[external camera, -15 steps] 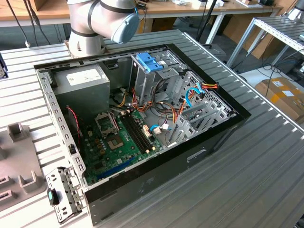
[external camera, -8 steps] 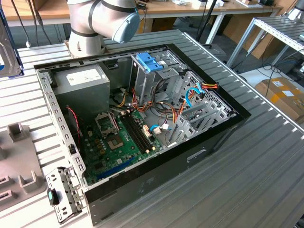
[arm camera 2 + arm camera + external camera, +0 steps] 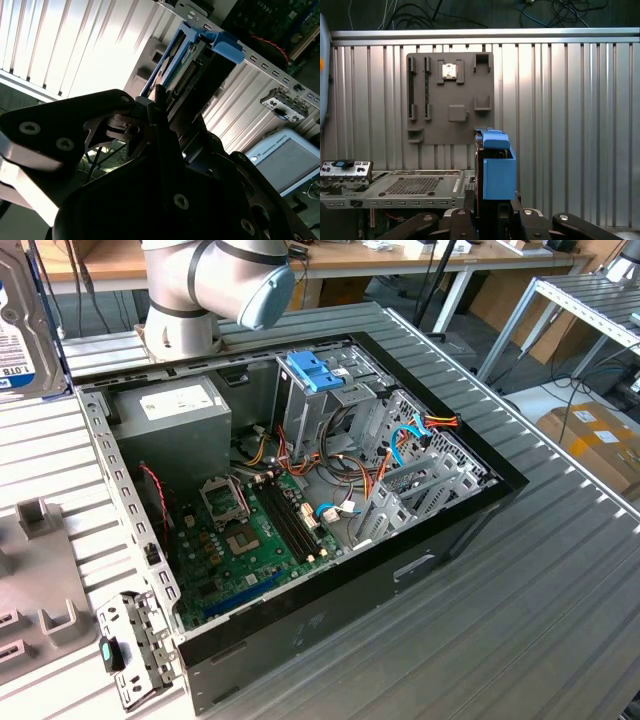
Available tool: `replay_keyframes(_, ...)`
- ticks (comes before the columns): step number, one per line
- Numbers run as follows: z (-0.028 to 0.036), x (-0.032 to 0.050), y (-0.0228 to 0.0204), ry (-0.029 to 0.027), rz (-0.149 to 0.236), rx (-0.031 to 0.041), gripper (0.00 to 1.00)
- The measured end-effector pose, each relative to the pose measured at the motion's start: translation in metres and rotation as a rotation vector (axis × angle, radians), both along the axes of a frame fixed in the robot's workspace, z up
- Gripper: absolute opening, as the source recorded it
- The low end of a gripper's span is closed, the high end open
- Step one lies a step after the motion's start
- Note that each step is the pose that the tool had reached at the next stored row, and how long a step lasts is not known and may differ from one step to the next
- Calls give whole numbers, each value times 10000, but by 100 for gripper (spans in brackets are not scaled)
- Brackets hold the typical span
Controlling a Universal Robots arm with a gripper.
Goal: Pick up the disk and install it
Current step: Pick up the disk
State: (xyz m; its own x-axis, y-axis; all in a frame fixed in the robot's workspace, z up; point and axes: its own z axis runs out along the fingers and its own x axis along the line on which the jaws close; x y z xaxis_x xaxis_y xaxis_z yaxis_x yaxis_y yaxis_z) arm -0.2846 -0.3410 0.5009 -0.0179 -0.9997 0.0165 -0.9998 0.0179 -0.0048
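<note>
Gripper point(image 3: 492, 216) closed on one end of the disk point(image 3: 498, 175), leaving its blue side rails free for a bay, I'd guess; disk hangs edge-on over the ribbed table point(image 3: 560, 570), just outside the open computer case point(image 3: 330, 625), by its power supply point(image 3: 172, 415) corner.

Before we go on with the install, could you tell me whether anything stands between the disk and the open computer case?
The pincer holds the disk up beside the case, which lies open with no cover. Nothing visible stands between them; blue and orange cables lie around the drive cages inside.
</note>
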Motion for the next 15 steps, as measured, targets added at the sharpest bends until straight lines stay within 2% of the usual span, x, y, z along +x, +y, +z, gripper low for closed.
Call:
replay_keyframes(3, -2, 140, 0, 2, -1, -1, 35)
replay_keyframes(11, -7, 325, 0, 2, 0, -1, 35)
replay_keyframes(15, -10, 447, 0, 0, -1, 0, 35)
